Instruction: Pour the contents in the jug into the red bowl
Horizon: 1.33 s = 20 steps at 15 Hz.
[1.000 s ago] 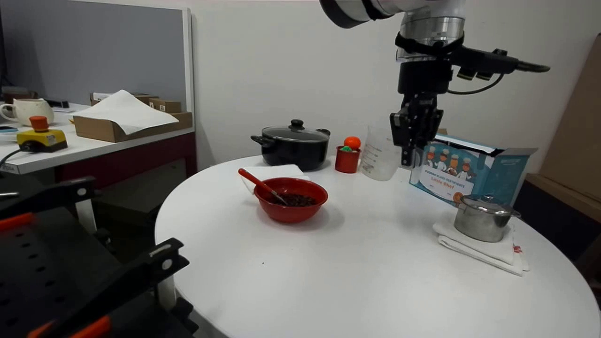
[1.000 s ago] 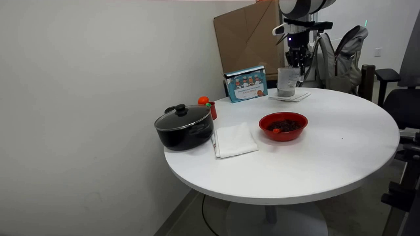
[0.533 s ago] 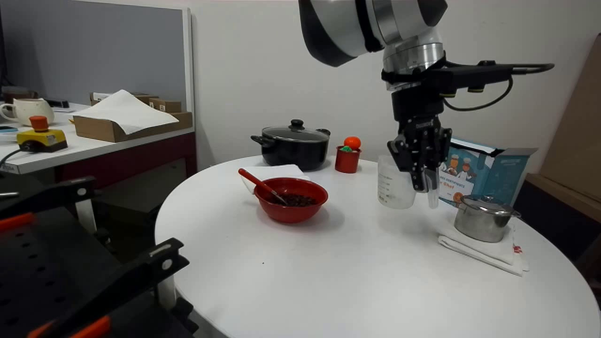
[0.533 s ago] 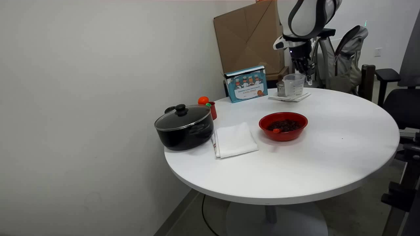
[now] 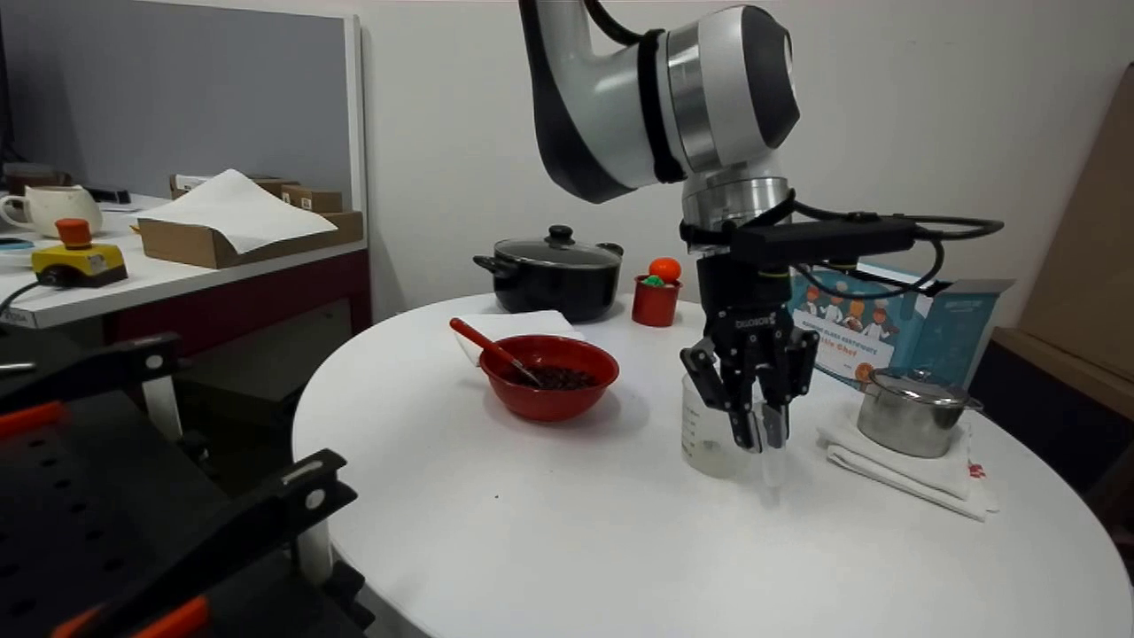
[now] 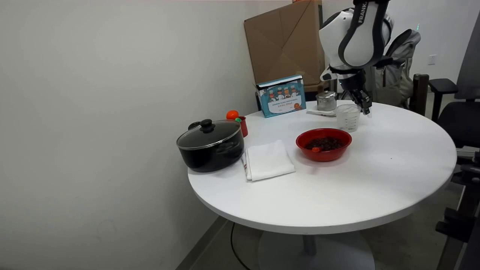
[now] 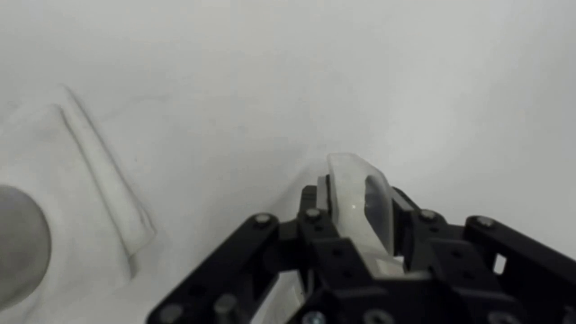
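Note:
The see-through jug (image 5: 704, 439) is in my gripper (image 5: 760, 432), right of the red bowl (image 5: 549, 390) in an exterior view. In an exterior view the jug (image 6: 348, 118) appears just behind the red bowl (image 6: 323, 153), with my gripper (image 6: 365, 108) at its right side. In the wrist view my gripper (image 7: 360, 202) is shut on the jug's handle (image 7: 346, 193), with a finger on each side. The jug looks near upright, low over the table; I cannot tell whether it touches. Its contents are hard to make out. The bowl holds dark bits and a red-handled utensil.
A silver pot (image 5: 911, 416) sits on a folded cloth (image 5: 912, 474). A black lidded pot (image 5: 558, 275), a small red cup (image 5: 656, 304) and a blue box (image 5: 850, 328) stand at the back in an exterior view. A white cloth (image 6: 268, 161) lies beside the bowl.
The jug, held in my gripper, has come lower, away from the wall and past the front of the silver pot. The arm has followed. The bowl and other things have not moved.

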Motion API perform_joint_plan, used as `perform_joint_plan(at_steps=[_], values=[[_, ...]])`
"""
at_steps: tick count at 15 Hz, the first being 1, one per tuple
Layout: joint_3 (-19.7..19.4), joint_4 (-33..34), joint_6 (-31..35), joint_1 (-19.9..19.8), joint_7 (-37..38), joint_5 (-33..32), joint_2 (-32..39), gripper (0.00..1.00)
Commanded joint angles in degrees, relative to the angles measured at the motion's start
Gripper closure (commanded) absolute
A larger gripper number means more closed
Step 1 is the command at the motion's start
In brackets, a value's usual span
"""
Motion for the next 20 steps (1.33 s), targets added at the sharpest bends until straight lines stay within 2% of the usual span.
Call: perform_joint_plan(at_steps=[1,7,8,13,16,20], values=[[2.43,-0.28,-3.24,-2.37,1.62,0.31,0.04,0.48],[6.5,-1.23,-8.69,-5.9,0.1,3.08,-4.43,0.05],[7.12,-1.7,-9.88,-6.2,-0.23,3.62,-6.3,0.01],[5.98,-3.22,-20.78,-1.7,5.2,0.48,-18.64,0.0],[7.57,-4.81,-28.03,1.01,11.3,-0.02,-25.44,0.0],[11.97,-7.86,-35.6,3.3,23.63,6.93,-32.43,0.0]])
